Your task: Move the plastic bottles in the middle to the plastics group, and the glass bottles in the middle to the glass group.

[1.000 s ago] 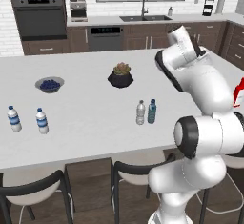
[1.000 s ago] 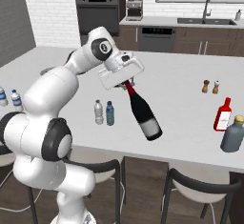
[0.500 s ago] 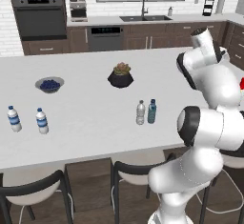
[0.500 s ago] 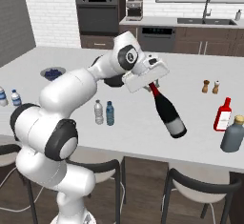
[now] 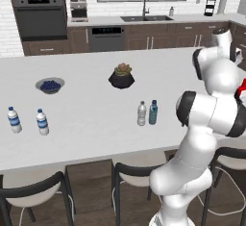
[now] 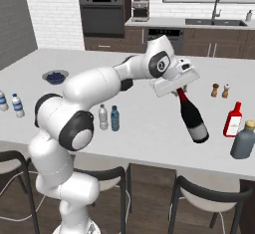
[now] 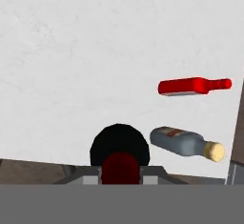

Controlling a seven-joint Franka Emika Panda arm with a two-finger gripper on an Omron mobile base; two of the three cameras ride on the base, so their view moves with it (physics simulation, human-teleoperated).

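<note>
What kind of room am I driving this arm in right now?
A home kitchen, by the look of it: a built-in wall oven, a sink with faucet on the back counter, and stools along a white island counter.

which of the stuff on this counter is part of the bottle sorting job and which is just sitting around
Job: wine bottle, held in the gripper; grey bottle and teal bottle; blue-labelled water bottles; red bottle and grey corked bottle.

Lying about: bowl of berries, potted plant, salt and pepper shakers.
</note>
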